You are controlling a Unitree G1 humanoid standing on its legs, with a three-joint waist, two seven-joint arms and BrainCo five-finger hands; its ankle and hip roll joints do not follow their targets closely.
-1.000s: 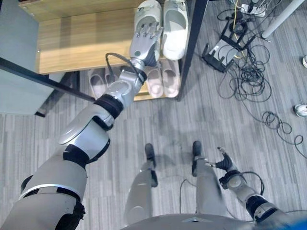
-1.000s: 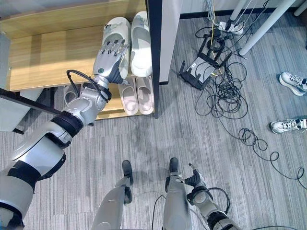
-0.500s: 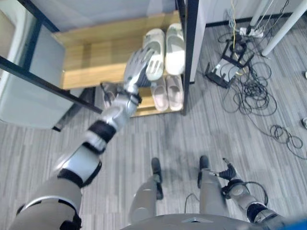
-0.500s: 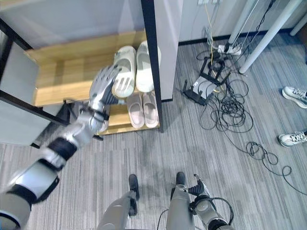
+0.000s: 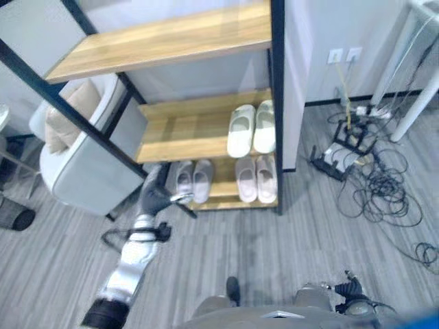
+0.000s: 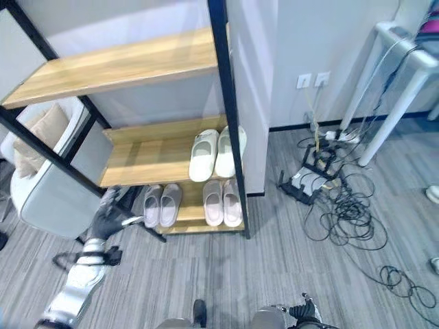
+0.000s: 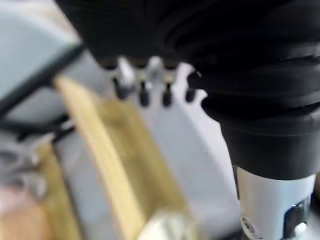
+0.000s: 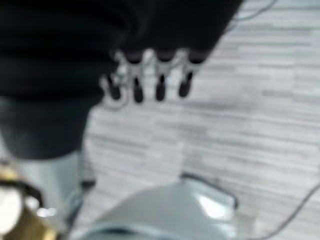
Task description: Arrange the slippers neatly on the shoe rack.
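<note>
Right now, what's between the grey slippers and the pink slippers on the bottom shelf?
Nothing: a bare strip of wooden bottom shelf separates the grey slippers from the pink slippers, seen in both eye views.

- The left hand [image 5: 152, 197] has left the pair of white rubber slippers [image 5: 251, 129] on the wooden middle shelf [image 5: 180, 130].
- It now points level, empty, beside the rack.

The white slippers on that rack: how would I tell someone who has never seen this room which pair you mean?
Find the shoe rack, black-framed with wooden shelves, against the wall. On its middle shelf, at the right end by the black post, sits the white pair of slippers, side by side. It alone is on that shelf; the pinkish pair and the greyish pair lie a shelf lower.
</note>
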